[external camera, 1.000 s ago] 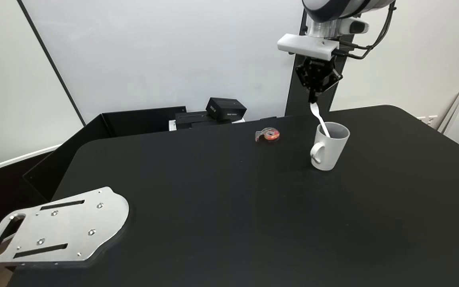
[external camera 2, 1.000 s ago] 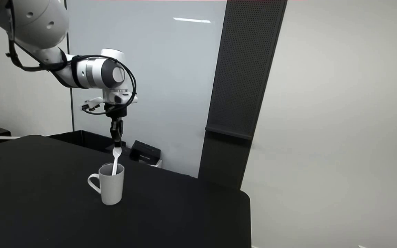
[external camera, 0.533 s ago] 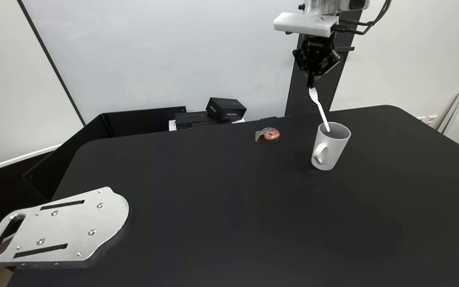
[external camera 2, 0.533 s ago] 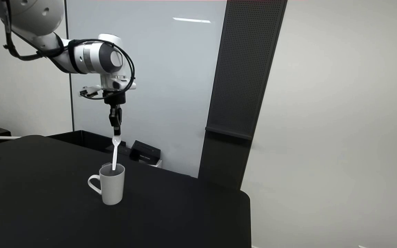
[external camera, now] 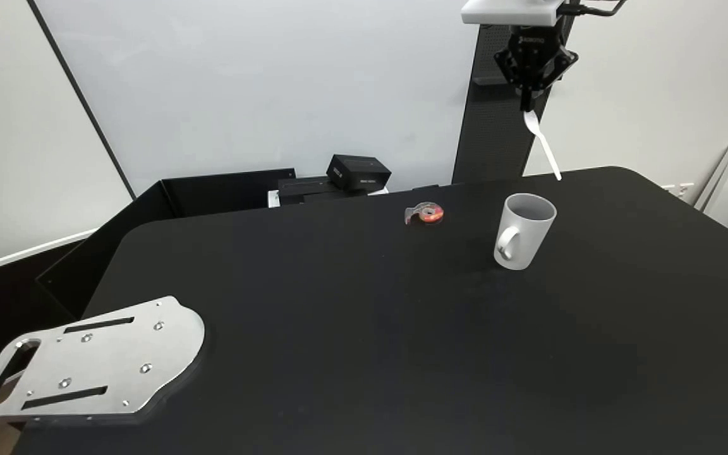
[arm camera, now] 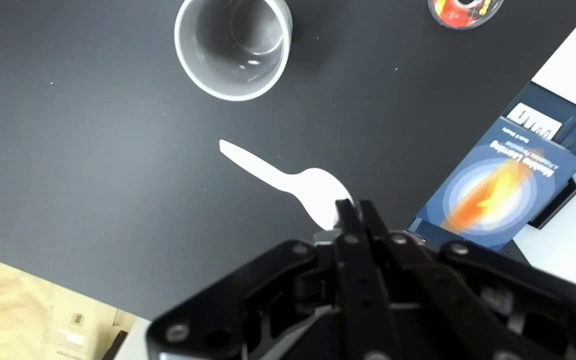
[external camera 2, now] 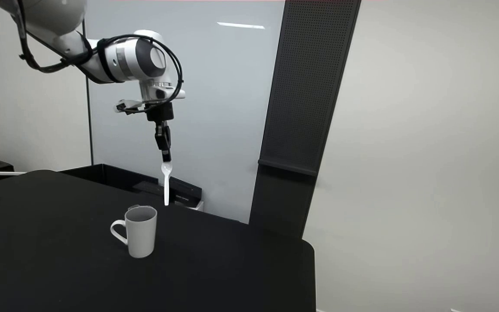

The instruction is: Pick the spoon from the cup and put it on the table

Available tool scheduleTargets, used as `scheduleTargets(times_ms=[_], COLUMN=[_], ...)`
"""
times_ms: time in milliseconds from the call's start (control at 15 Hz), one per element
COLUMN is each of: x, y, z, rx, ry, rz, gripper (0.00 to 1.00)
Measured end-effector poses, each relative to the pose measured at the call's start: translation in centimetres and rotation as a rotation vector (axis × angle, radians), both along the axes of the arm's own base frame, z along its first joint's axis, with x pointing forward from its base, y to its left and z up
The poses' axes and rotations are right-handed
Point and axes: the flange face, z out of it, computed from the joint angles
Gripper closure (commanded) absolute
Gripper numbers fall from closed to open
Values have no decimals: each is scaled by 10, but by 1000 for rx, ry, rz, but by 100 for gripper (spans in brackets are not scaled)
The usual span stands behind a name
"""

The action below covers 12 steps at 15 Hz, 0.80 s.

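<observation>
My gripper [external camera: 526, 104] is shut on the bowl end of the white spoon [external camera: 544, 148], and the handle hangs down at a slant. In both exterior views the spoon [external camera 2: 166, 184] is in the air, apart from the cup [external camera 2: 142, 238] and higher than its rim. The white cup [external camera: 525, 237] stands upright on the black table [external camera: 351, 316], its handle on the left. In the wrist view the fingertips [arm camera: 355, 205] pinch the edge of the spoon's bowl [arm camera: 315, 192]. The cup [arm camera: 203, 55] is empty inside there, at the upper middle.
A red-orange tape dispenser [external camera: 428, 213] lies left of the cup near the table's back edge. A grey metal plate [external camera: 117, 354] lies at the table's left. Black boxes [external camera: 359, 172] are behind the table. A blue book [arm camera: 498, 185] shows beyond the edge in the wrist view.
My gripper has risen with the spoon, then moved right in both exterior views. The spoon's handle has come out of the cup. The cup has stayed about where it was.
</observation>
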Motion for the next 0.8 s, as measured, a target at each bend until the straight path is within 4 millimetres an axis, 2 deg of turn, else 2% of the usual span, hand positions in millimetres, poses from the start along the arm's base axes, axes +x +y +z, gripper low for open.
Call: scheduleTargets(times_ms=[200, 400, 600, 800], x=[1, -1, -6, -14], y=[-35, -78, -123, -158], z=[-3, -18, -47, -84], rx=[-15, -21, -8, 40], ry=[16, 46, 93, 154], rz=[-52, -120, -189, -249], gripper=[99, 99, 99, 99])
